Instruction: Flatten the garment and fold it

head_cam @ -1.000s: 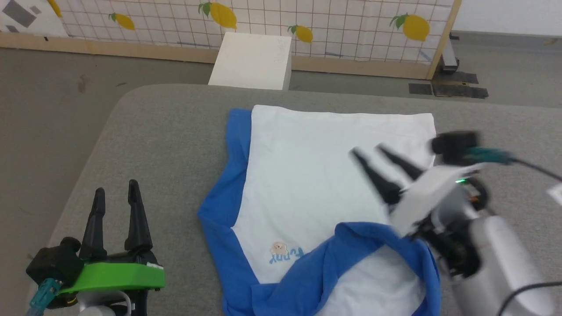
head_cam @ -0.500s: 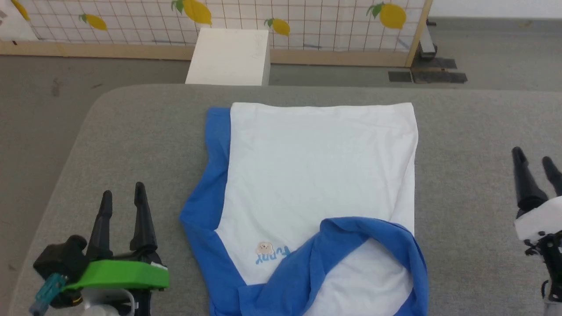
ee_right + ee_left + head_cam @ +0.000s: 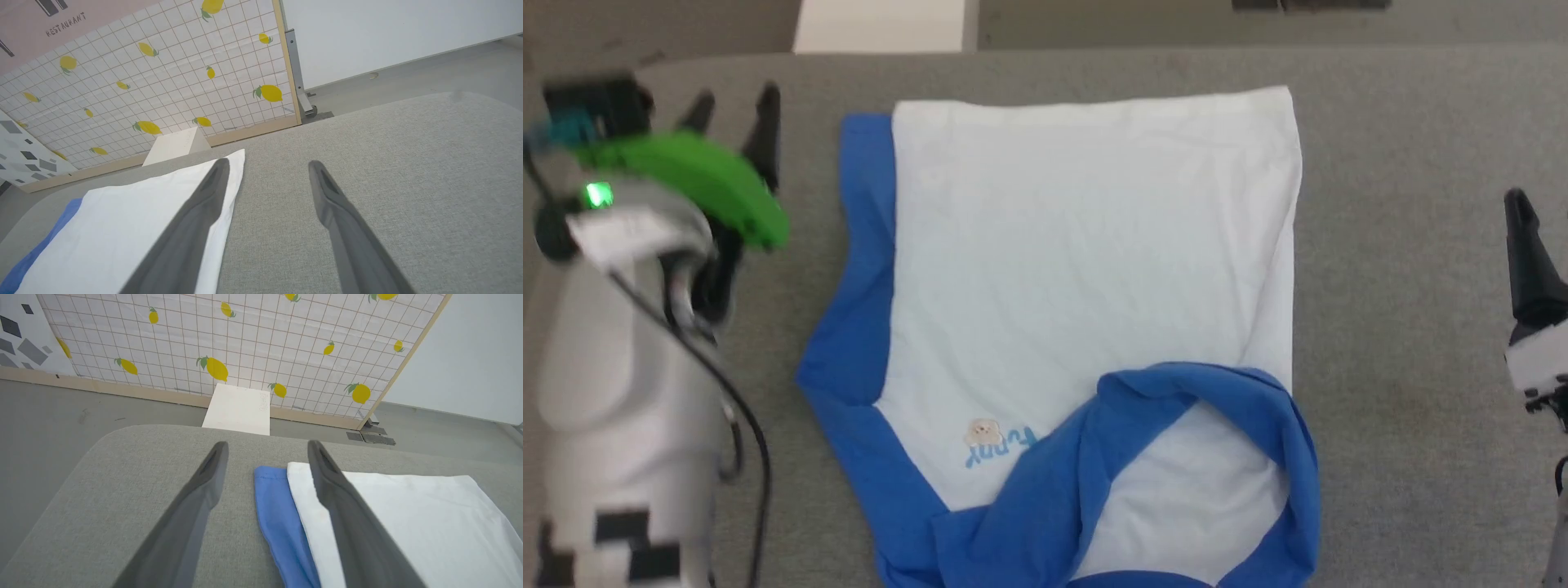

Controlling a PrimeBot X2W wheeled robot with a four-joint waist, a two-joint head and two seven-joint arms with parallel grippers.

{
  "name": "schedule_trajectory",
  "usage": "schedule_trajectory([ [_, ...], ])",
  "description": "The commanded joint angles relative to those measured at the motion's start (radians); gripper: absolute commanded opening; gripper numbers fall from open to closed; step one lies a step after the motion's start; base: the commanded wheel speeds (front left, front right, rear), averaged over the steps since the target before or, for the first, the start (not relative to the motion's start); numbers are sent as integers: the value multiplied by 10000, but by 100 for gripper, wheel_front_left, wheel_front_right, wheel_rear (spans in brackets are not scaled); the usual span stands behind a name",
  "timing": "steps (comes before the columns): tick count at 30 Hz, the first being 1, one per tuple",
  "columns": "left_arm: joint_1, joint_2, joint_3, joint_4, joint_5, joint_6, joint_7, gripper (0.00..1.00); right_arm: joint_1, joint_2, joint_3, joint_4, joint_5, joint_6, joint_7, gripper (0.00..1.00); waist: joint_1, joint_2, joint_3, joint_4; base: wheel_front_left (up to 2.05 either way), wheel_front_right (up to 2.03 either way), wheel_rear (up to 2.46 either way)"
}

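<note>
The garment [image 3: 1086,245] lies on the grey table, a white T-shirt with its hem at the far end. One royal-blue sleeve [image 3: 858,269] runs down its left side. The other blue sleeve [image 3: 1094,457] is folded across the near part, next to the bear logo [image 3: 983,431]. My left gripper [image 3: 733,102] is open beside the far left corner, with nothing between its fingers. In the left wrist view this gripper [image 3: 266,445] hovers over the blue edge [image 3: 278,514]. My right gripper [image 3: 1543,204] is open off the garment's right side, and in the right wrist view [image 3: 267,163] nothing is between its fingers.
A white box [image 3: 882,24] stands on the floor past the table's far edge, in front of a lemon-patterned screen [image 3: 229,343]. Bare grey table [image 3: 1405,245] stretches to the right of the garment, with a narrower strip on its left.
My right gripper drew back from above the garment to the right edge. My left arm reached forward along the garment's left side. The head camera tilted down.
</note>
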State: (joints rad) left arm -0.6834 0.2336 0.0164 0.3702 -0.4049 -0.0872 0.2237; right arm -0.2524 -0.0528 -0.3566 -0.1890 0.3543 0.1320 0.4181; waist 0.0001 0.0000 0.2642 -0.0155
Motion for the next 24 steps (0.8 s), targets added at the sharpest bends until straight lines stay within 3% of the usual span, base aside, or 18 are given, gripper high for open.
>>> schedule_trajectory([
  [1, -839, 193, -149, 433, 132, 57, 453, 100, -195, 23, 74, -107, 103, -13, 33, 100, -1, 0, 1537, -811, 0, 0, 0],
  [9, -3382, 1066, -970, 2378, 1069, 527, 3092, 100, -278, 25, 341, -179, 400, -13, -158, 100, -1, 0, 2771, -1608, 0, 0, 0],
  [17, -3723, 1320, -1301, 3318, 1172, 557, 4628, 100, -189, 25, 198, -221, 496, -13, -362, 100, -1, 0, 3134, -1823, 0, 0, 0],
  [21, -3514, 1296, -1368, 3494, 1164, 847, 5319, 100, -242, 25, 193, -142, 503, -13, -397, 100, -1, 0, 3126, -1760, 0, 0, 0],
  [22, -3463, 1296, -1371, 3517, 1168, 928, 5421, 63, -257, 25, 216, -130, 502, -13, -396, 100, -1, 0, 3122, -1737, 0, 0, 0],
  [23, -3400, 1271, -1359, 3507, 1151, 1020, 5491, 9, -276, 25, 226, -117, 491, -13, -403, 100, -1, 0, 3109, -1692, 0, 0, 0],
  [24, -3352, 1246, -1320, 3471, 1111, 1087, 5474, 0, -289, 25, 241, -107, 478, -13, -402, 100, -1, 0, 3096, -1660, 0, 0, 0],
])
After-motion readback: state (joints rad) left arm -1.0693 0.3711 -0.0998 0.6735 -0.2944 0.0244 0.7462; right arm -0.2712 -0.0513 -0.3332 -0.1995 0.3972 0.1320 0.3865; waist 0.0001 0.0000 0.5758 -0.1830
